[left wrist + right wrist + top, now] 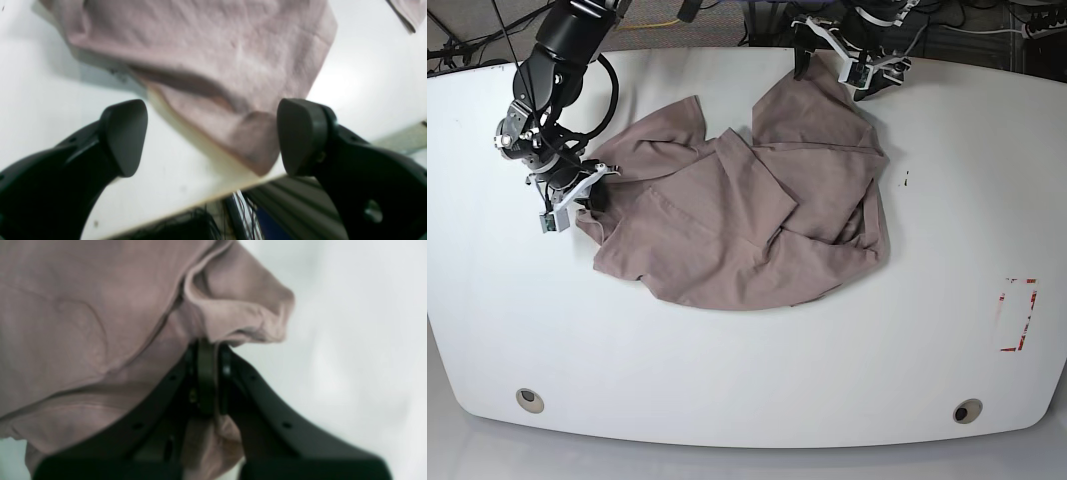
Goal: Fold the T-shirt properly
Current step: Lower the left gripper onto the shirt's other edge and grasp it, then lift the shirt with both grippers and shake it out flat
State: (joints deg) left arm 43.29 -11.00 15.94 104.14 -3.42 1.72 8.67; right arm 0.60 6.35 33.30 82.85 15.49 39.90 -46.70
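A broad white table [747, 380] with rounded corners fills the room's middle, cables trailing on the floor past its far edge. The T-shirt [727, 220] lies crumpled across the table's centre, reaching up toward the far edge, mauve-brown, rumpled and partly doubled over itself, with one flap folded across the middle. It is nowhere near flat yet, so I'd judge the fold proper has not begun and the arms are busy spreading the cloth out first.

Toward the left edge as I look from the front, the right pincer [587, 195] is clamped on the T-shirt [100, 306]: its wrist view shows the jaws pressed together with a bunched ridge of cloth caught between them. That grip sits at the garment's outer edge, likely so the arm can pull that side outward and take out the slack.

At the far edge, the left pincer [842, 55] hangs over a corner of the cloth with its jaws wide apart. In its own view the left pincer [213, 136] straddles a pointed tip of the T-shirt [213, 56] lying right at the table's rim, nothing held. It seems placed to close on that corner for a matching pull.
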